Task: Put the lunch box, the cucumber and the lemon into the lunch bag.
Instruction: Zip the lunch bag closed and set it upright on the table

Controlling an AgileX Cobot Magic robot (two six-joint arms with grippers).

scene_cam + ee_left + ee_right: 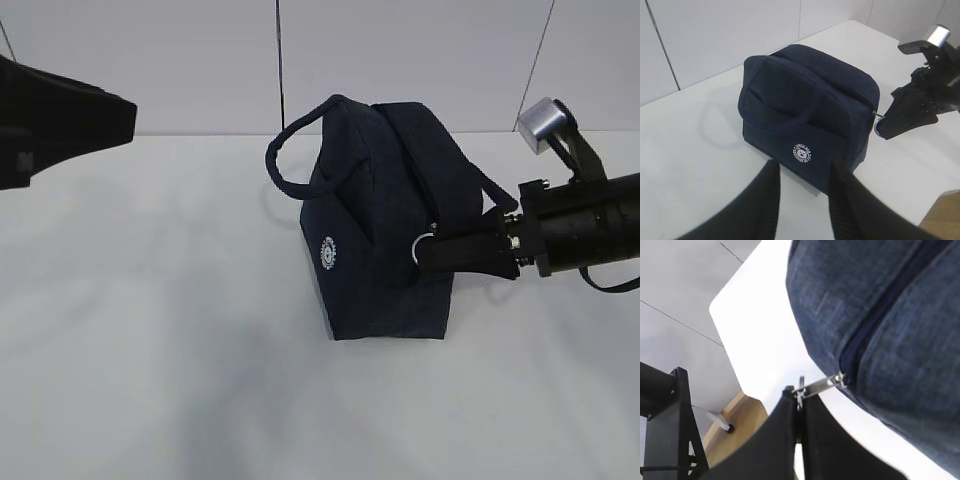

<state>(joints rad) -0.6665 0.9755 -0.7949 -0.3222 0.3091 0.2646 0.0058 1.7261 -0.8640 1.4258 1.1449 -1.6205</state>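
Lunch bag: the navy lunch bag (385, 225) stood upright near the middle of the white surface (150, 380), zipper shut along its top as far as we could see.
Contents: we saw no lunch box, cucumber or lemon in any view — we could not tell where they were.
Right gripper (799, 405): its jaws were pressed together on the metal ring pull (816, 386) at the bag's end.
Left gripper (802, 192): its jaws stood apart, holding nothing, high up and well away from the bag.
Risk: the thin pull could slip from the pinch — or, in our judgement, the unbraced bag might slide or tip with the tug.
Edges: the surface's edge lay near, behind the right gripper.
Open room: bare surface lay wide to the bag's left and front.
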